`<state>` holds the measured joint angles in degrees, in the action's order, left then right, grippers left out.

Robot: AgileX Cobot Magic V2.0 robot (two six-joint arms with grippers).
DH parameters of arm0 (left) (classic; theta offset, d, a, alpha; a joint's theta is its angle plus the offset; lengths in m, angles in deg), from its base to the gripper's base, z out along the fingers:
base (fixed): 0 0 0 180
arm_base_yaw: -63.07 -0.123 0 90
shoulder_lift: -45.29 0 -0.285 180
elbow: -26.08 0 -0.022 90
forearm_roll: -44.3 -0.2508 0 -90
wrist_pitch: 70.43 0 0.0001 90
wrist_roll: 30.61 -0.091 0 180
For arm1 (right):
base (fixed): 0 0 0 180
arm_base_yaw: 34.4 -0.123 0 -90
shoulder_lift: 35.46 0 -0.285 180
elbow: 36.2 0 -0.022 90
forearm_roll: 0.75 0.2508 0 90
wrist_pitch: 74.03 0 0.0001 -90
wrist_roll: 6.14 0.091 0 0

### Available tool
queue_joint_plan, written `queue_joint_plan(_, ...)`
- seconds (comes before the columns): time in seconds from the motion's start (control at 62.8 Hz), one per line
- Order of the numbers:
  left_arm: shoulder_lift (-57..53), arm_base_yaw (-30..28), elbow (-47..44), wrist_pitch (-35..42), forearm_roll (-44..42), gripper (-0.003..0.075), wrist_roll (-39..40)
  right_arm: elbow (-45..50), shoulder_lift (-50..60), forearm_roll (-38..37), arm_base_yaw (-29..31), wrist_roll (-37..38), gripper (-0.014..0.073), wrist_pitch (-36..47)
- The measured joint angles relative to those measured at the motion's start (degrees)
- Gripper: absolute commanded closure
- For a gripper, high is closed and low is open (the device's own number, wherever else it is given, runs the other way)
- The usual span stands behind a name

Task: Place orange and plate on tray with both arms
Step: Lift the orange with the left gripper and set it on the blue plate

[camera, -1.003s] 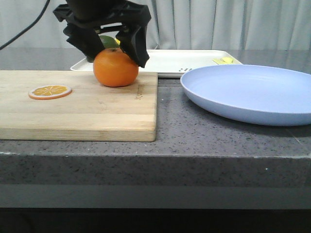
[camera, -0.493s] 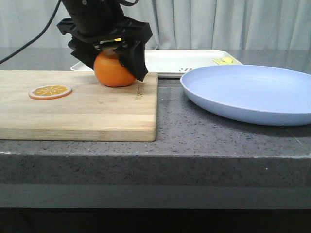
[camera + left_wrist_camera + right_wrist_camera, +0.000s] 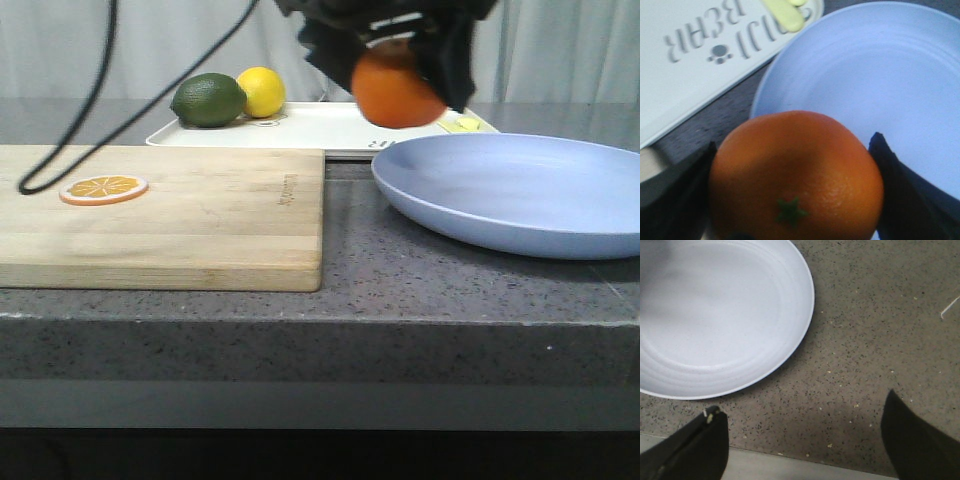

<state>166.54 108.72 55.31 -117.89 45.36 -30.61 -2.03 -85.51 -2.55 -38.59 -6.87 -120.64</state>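
Note:
My left gripper point(image 3: 395, 60) is shut on the orange point(image 3: 396, 91) and holds it in the air above the near left rim of the lavender-blue plate point(image 3: 520, 190), in front of the cream-white tray point(image 3: 340, 128). In the left wrist view the orange point(image 3: 796, 175) fills the gap between both fingers, over the plate point(image 3: 865, 85) and by the tray's corner point(image 3: 700, 65). My right gripper point(image 3: 802, 440) is open and empty above the bare counter beside the plate point(image 3: 715, 315); it does not show in the front view.
An avocado point(image 3: 209, 100) and a lemon point(image 3: 262, 91) lie on the tray's left end. A wooden cutting board point(image 3: 180, 215) with an orange slice point(image 3: 103, 188) lies at the left. A black cable point(image 3: 90, 110) hangs over the board. The counter's front edge is near.
My left gripper has lifted the orange off the cutting board and carried it right, to above the plate's rim. The avocado and lemon now show.

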Motion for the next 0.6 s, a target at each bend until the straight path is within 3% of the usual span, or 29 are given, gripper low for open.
queue_joint_plan(0.207,8.42,4.6,8.51,-1.52,0.0,0.0272,0.0,0.0,0.0,0.0,0.0,0.0,-0.0031,0.0)
queue_joint_plan(0.414,12.63,6.8,13.26,-2.08,0.0,0.0108,0.0,0.0,0.0,0.0,0.0,0.0,-0.0031,0.22)
queue_joint_plan(0.605,13.08,7.07,14.21,-2.22,0.0,0.0071,0.0,0.0,0.0,0.0,0.0,0.0,-0.0031,0.42)
